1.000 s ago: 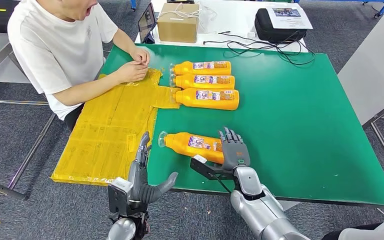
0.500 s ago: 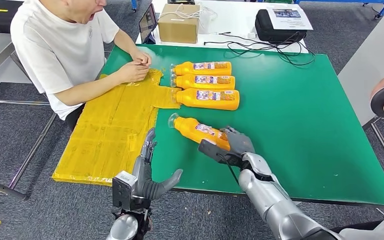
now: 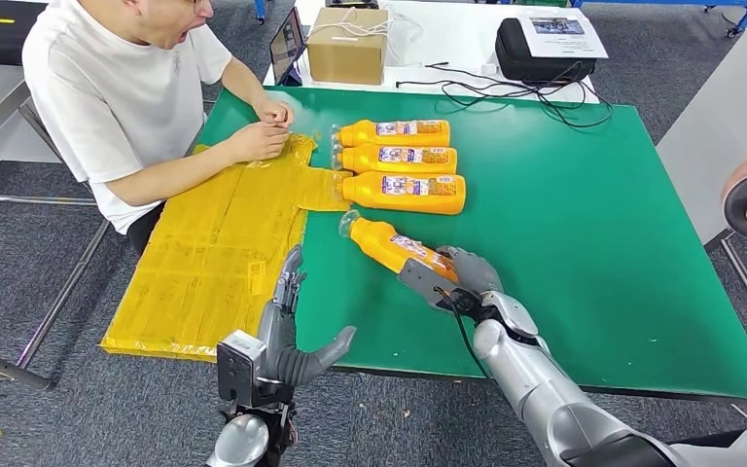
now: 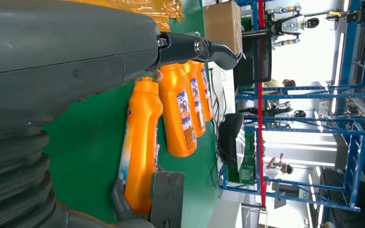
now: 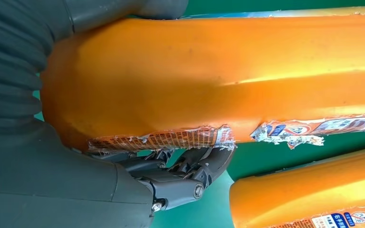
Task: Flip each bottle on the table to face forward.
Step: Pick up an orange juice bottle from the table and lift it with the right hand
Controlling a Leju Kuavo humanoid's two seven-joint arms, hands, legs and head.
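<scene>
- My left hand (image 3: 287, 331) hangs spread and empty at the table's near edge.
- My right hand (image 3: 462, 277) grips the orange bottle (image 3: 399, 248), still on the table and swung neck-first toward the three lined-up bottles (image 3: 401, 165); flip underway.
- Green table (image 3: 564, 224), yellow sheet (image 3: 214, 253) on its left side, seated person (image 3: 126, 97), cardboard box (image 3: 346, 44) beyond.

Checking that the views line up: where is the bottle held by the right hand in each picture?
Head view: held bottle, angled, just below the row of three bottles.
Left wrist view: the nearest bottle.
Right wrist view: across the frame.
Shared landmark: green table.
</scene>
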